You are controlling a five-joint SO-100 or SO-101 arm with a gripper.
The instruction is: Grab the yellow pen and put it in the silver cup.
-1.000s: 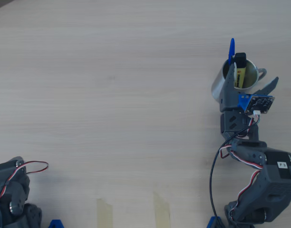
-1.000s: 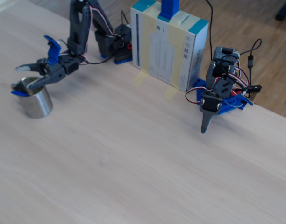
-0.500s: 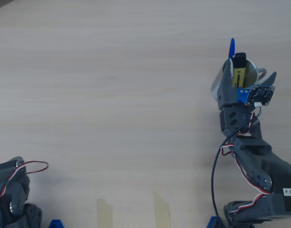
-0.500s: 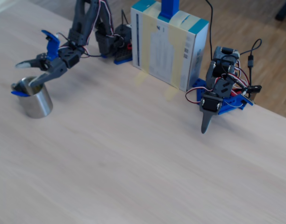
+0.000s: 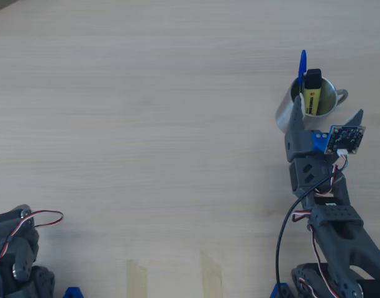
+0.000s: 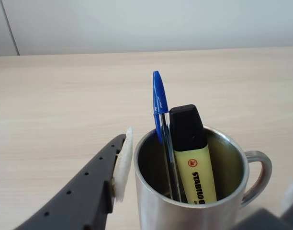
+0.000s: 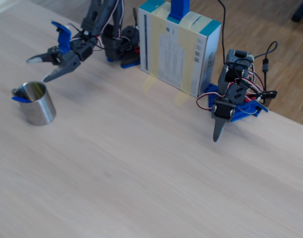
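The silver cup [image 5: 287, 112] stands upright at the right of the overhead view. The yellow pen [image 5: 312, 99] stands inside it, black cap up, leaning on the far rim beside a thin blue ballpoint [image 5: 302, 64]. The wrist view shows the cup [image 6: 194, 213] close up with the yellow pen [image 6: 197, 175] in it. My gripper [image 5: 328, 109] is open and holds nothing, just short of the cup. In the fixed view the gripper [image 7: 38, 69] hovers above and behind the cup [image 7: 38, 105]. One padded finger [image 6: 89, 191] sits left of the cup's wall.
A second arm [image 7: 231, 99] rests folded at the right of the fixed view and at the bottom left corner [image 5: 15, 254] of the overhead view. A blue and white box [image 7: 178, 44] stands at the table's far edge. Two tape strips [image 5: 137, 277] lie near the far edge.
My gripper has let go of the yellow pen, drawn back from the cup's mouth and risen, jaws wide. The pen stays in the cup.
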